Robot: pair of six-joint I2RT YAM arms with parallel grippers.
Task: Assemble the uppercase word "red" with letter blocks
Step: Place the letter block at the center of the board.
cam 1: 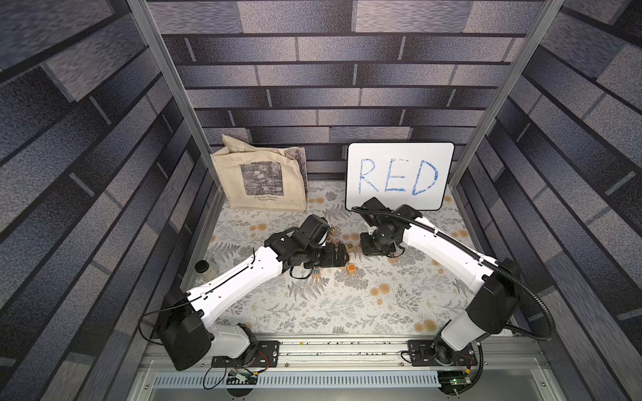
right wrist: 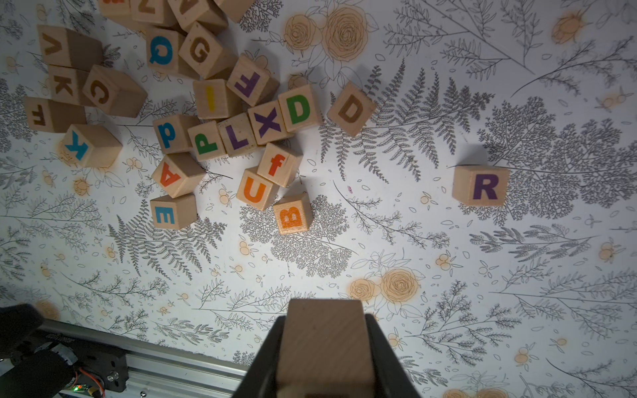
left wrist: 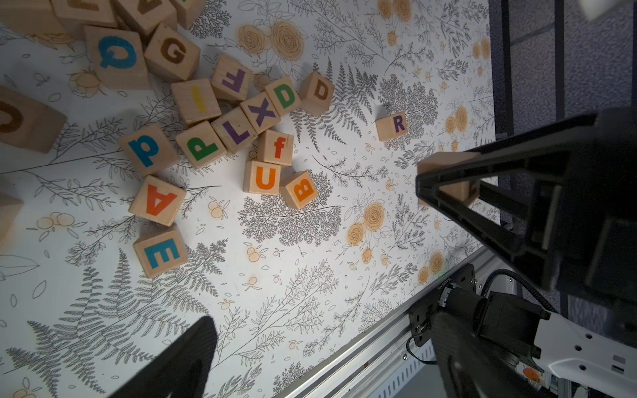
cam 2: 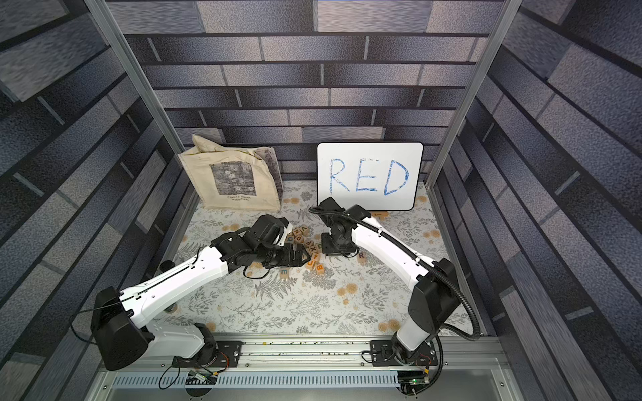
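Right now my right pincer (right wrist: 325,318) is clamped on 1 pale wooden block (right wrist: 325,348), its 2 black jaws pressed against opposite sides, the block lifted off the floral table cover (right wrist: 448,275); the face turned to my wrist camera is bare wood, so I cannot tell which letter it bears; my left pincer (cam 2: 301,257) is spread wide with nothing in it, hovering just beside the heap of letter blocks (right wrist: 238,136); nearest my loaded pincer, the purple R block (right wrist: 481,186) sits alone on the cover, letter up, well apart from the heap; the brownish D block (right wrist: 351,108) lies at the heap's edge, just beside the green D block (right wrist: 298,108); a blue E block (right wrist: 172,212) rests at the heap's opposite end; farther out, against the back wall, the white board (cam 1: 399,175) with RED handwritten in blue stands next to a cream tote bag (cam 1: 260,177).
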